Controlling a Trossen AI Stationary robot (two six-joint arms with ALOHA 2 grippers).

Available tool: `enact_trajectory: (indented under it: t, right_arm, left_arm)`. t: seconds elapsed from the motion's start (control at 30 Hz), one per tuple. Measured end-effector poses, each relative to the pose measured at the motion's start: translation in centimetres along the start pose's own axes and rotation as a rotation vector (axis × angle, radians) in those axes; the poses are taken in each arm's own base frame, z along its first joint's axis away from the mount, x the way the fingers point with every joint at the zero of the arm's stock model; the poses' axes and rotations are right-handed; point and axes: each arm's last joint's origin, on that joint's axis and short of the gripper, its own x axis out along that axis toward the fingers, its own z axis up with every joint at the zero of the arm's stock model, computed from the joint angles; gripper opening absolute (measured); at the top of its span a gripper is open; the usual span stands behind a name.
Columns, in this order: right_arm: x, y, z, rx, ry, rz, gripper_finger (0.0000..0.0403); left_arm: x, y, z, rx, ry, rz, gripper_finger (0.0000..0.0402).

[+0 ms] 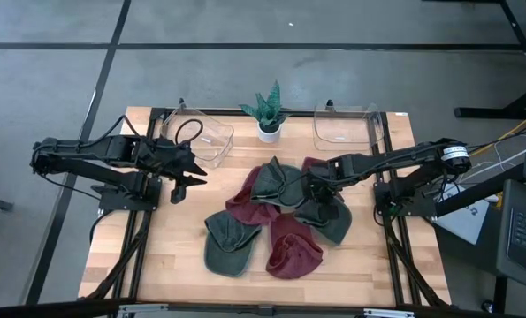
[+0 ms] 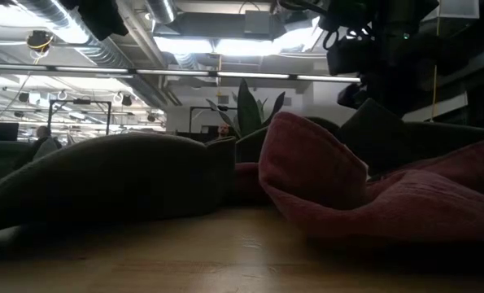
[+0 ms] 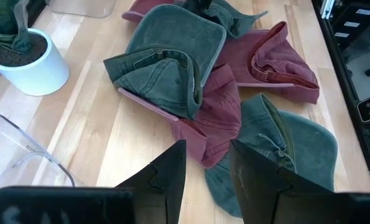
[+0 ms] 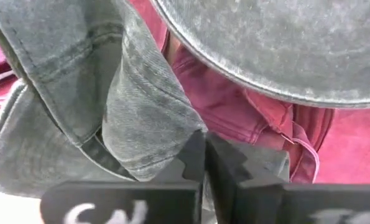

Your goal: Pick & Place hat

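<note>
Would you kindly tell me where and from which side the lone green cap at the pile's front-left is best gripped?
Probably by the green cap's free outer edge, coming straight down on the side away from the pile. There it lies flat on the bare table, while its other edge meets the dark red caps. The left gripper, jaws open, is nearest.

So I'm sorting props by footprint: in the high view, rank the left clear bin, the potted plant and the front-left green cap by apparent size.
1. left clear bin
2. front-left green cap, a close second, so that order is unsure
3. potted plant, clearly smallest
</note>
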Motion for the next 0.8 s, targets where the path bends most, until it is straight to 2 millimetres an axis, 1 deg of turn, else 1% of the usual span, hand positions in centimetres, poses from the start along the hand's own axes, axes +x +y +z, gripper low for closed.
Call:
enact_trajectory:
  t: [0.1, 0.2, 0.33, 0.5, 0.57, 0.8]
  right_arm:
    - [0.0, 0.0, 0.0, 0.028, 0.003, 0.01, 0.0015]
    - [-0.4, 0.1, 0.0, 0.034, 0.021, 0.036, 0.0007]
    - [-2.0, 0.1, 0.6, 0.026, 0.029, 0.035, 0.0006]
    - [-4.3, -0.3, 1.7, 0.011, -0.002, 0.029, 0.0003]
    - [-5.3, -0.5, 2.0, 0.006, -0.004, 0.002, 0.0003]
    - [-8.2, -1.4, 2.3, 0.013, 0.024, -0.059, 0.0002]
  left_arm:
    - [0.0, 0.0, 0.0, 0.0, 0.0, 0.0, 0.0116]
    - [0.0, 0.0, 0.0, 0.0, 0.0, 0.0, 0.0116]
    - [0.0, 0.0, 0.0, 0.0, 0.0, 0.001, 0.0116]
    - [0.0, 0.0, 0.0, 0.0, 0.0, 0.001, 0.0116]
    - [0.0, 0.0, 0.0, 0.0, 0.0, 0.001, 0.0116]
    - [0.0, 0.0, 0.0, 0.0, 0.0, 0.001, 0.0116]
